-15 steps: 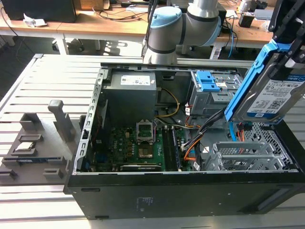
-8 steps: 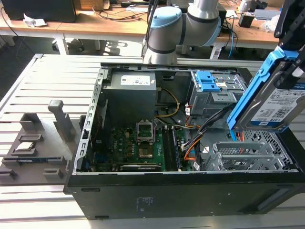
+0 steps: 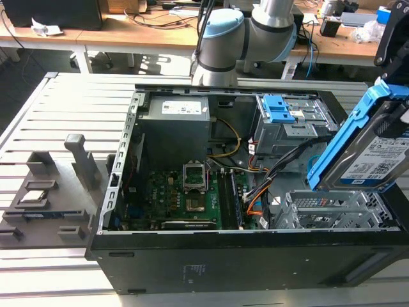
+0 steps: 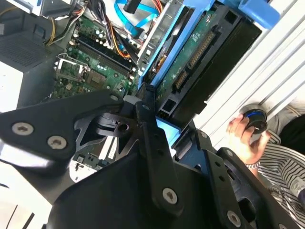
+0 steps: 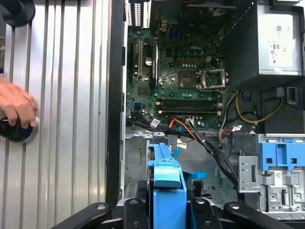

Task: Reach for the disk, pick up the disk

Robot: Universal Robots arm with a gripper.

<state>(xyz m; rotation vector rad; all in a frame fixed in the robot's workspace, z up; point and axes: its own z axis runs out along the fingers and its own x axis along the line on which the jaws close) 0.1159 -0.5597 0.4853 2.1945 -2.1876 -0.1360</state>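
The disk [image 3: 376,157], a silver drive with a white-and-blue label and blue side rails, hangs tilted above the drive cage [image 3: 332,208] at the exterior view's right end of the open computer case. My gripper [image 3: 393,83] comes down from the upper right and is shut on the disk's top end. In the first wrist view the disk's blue rail [image 5: 167,179] stands edge-on between my black fingers [image 5: 136,210]. In the second wrist view the disk's underside circuit board [image 4: 190,62] shows, with my gripper [image 4: 159,126] clamped on its end.
The case [image 3: 255,256] holds a motherboard [image 3: 185,198], a power supply [image 3: 176,128], cables and an upper bay with a blue bracket [image 3: 279,109]. A grey fixture [image 3: 45,192] with square chips lies on the slatted table. A person's hand [image 5: 16,107] rests on a round black object beside the case.
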